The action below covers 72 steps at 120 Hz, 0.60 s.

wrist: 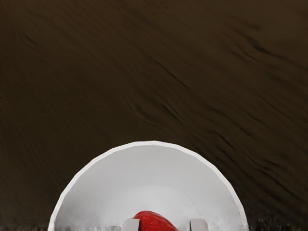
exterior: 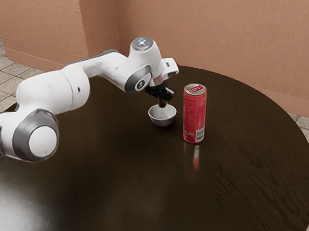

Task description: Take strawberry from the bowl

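Two fingers on our gripper (exterior: 163,104) stood apart, down at the bowl (exterior: 161,121). We had the jaws open a bit wider than the berry (wrist: 153,223), which lay in the bowl between them. It sat right up by one finger, with a gap to the other; we couldn't tell if the closer one touched it. We had a red can (exterior: 194,117) upright just beside the bowl, on the dark table (exterior: 111,192).

A slim red metal can (exterior: 193,116) stands upright on the round dark-wood desk (exterior: 252,166); a textured tan wall (exterior: 214,34) rises far behind.
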Motion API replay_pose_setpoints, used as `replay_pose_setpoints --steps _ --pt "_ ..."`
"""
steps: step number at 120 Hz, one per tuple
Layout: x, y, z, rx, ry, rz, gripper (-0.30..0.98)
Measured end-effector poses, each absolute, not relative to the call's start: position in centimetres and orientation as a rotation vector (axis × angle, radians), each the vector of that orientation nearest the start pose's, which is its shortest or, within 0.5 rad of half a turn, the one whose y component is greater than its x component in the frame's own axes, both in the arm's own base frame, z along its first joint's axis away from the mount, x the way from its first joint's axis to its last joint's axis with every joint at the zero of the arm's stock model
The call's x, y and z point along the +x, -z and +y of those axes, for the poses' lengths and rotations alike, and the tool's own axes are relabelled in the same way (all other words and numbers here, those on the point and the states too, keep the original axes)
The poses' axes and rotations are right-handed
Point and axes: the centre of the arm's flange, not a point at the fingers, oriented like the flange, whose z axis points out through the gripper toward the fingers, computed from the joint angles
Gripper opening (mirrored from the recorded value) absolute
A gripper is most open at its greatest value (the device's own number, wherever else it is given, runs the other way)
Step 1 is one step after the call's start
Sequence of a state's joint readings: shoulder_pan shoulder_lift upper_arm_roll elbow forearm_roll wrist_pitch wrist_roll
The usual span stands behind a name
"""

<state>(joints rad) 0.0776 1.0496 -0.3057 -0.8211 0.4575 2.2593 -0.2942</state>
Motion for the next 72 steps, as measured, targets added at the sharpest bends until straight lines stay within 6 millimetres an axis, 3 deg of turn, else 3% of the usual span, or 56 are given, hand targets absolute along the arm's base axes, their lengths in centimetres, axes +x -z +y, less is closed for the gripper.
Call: replay_pose_setpoints --steps 46,58,72 --pt "75.8 -42.8 -8.8 -2.992 0.564 -0.014 -0.10" --pt "73.7 -44.6 -9.2 -3.000 0.549 -0.023 -0.11" --pt "71.1 -45.1 -9.9 -3.012 0.499 -0.028 -0.11"
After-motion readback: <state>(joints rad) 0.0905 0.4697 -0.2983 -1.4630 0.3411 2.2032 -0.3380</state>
